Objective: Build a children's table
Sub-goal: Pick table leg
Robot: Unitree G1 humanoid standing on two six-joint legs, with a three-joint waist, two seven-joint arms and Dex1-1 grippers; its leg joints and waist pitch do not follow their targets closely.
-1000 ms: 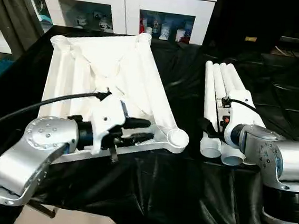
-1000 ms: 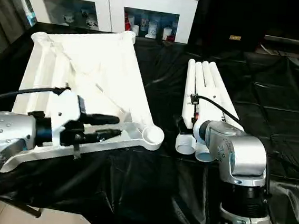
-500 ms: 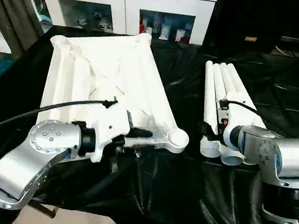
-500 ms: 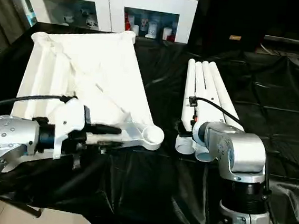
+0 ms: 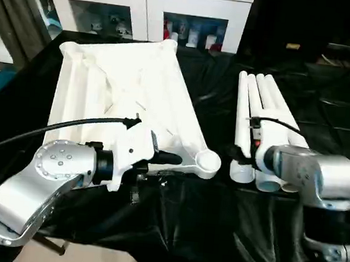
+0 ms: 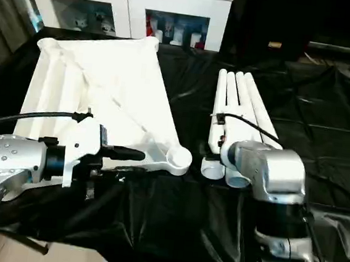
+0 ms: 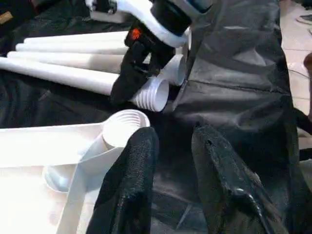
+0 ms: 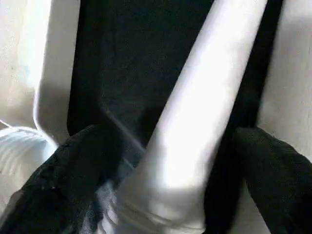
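The table top (image 5: 122,95) lies ribbed side up on the black-draped worktop (image 5: 214,234), legs (image 6: 242,112) bundled beside it. The right gripper (image 8: 161,195), fingers wide, straddles one leg; closing off-centre could roll it away. The left gripper (image 7: 170,161), fingers narrowly parted, holds nothing.

table top (image 5: 123,89) of smooth white plastic with a faint sheen, its corner socket (image 7: 127,127) ridged with fine threads; four legs (image 6: 236,106) of the same smooth white plastic, with ribbed ends. black cover sheet (image 5: 214,234), a thin glossy film, creased and reflective. forearms (image 5: 30,188) of brushed silver metal; left gripper (image 7: 175,161) fingers (image 7: 129,180) of matt black, slightly rough material.
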